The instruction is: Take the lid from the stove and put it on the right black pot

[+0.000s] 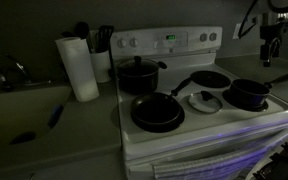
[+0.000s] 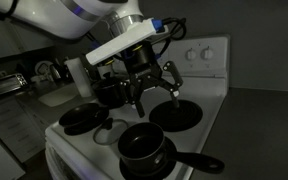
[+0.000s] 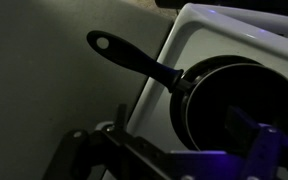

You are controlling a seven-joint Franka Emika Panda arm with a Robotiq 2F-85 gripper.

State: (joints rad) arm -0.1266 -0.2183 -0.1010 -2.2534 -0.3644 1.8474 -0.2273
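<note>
Presently hanging high over the stove (image 1: 209, 128) with the claw (image 2: 150, 92) spread as wide as it goes, fingers (image 3: 246, 135) well apart, gripping nothing and touching nothing. Clear of every pan below in both exterior views. Looking down, in the wrist view, onto the saucepan (image 3: 234, 100) from between those open fingers.

Finding the lid (image 1: 200, 103) flat on the stove top, knob (image 1: 205, 98) up, toward the front edge, between the front frying pan (image 1: 156, 112) and the saucepan, close to both; too dim to tell whether touching either. Probably parked there as a free patch among the burners, knob uppermost for an easy pinch from above.

Noting the saucepan close to the stove's side edge, uncovered, its long handle (image 3: 134, 58) poking out past that edge, well out of the way of a lid coming down. Nearer the back panel, an empty burner and a big pot (image 1: 137, 75); on the counter (image 1: 74, 140) beside the stove, a paper towel roll (image 1: 83, 68).

Judging the job barely begun: lid not yet lifted. Likely calling next for a shift over the lid and a descent with fingers astride the knob.
</note>
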